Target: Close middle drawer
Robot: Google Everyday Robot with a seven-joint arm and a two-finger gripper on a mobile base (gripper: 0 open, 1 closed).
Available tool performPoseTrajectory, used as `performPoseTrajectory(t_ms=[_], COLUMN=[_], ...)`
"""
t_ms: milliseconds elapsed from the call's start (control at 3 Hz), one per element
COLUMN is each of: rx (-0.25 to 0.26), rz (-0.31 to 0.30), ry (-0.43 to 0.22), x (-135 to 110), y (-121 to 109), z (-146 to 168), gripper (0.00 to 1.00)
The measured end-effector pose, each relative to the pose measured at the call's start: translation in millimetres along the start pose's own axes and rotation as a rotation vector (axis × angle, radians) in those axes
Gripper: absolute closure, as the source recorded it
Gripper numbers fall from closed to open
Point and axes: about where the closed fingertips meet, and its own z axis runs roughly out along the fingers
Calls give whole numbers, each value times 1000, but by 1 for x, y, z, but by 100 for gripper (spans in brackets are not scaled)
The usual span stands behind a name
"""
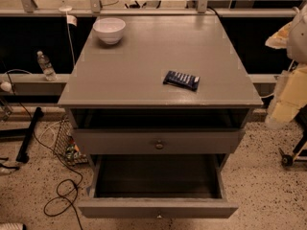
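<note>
— Middle drawer (157, 190): where is it found, and how is it standing?

— It is found in the grey table (158, 56), below the upper drawer (201, 142) with the larger round knob. It is drawn far out toward the camera, so that its dark inside is laid bare and its narrow front, with the tiny knob, is seen close to the bottom edge of the view.

— Has anything of the closing been done?

— Nothing that can be seen. The drawer is judged to be at or near its full reach, so the whole of the push is left to be made.

— And the claw?

— The claw (284, 107) is taken to be the pale shape at the right edge of the view, beside the table's front corner on that side and well apart from the drawer front. It is fully open.

— What is left, then?

— The claw has to be brought round to the front panel, set against it near the knob, and the drawer pressed straight back until the front is flush with the frame. The upper drawer appears to be drawn out a little as well; it is no part of the task and should be left alone.

— Is anything in the way?

— Nothing is made out inside the dark drawer. A white bowl (109, 30) and a blue packet (181, 80) are carried on the table top, out of the path.
</note>
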Motion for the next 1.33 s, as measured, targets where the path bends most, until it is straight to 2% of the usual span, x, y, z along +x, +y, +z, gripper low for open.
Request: performPoseTrajectory(t_ms=[333, 667, 1000, 1333], rx=[0, -3, 11, -59], rz=[0, 46, 117, 270], ry=[0, -26, 1, 80], x=[0, 6, 6, 9], y=[0, 0, 20, 75], z=[0, -1, 1, 39], gripper=[0, 0, 0, 0])
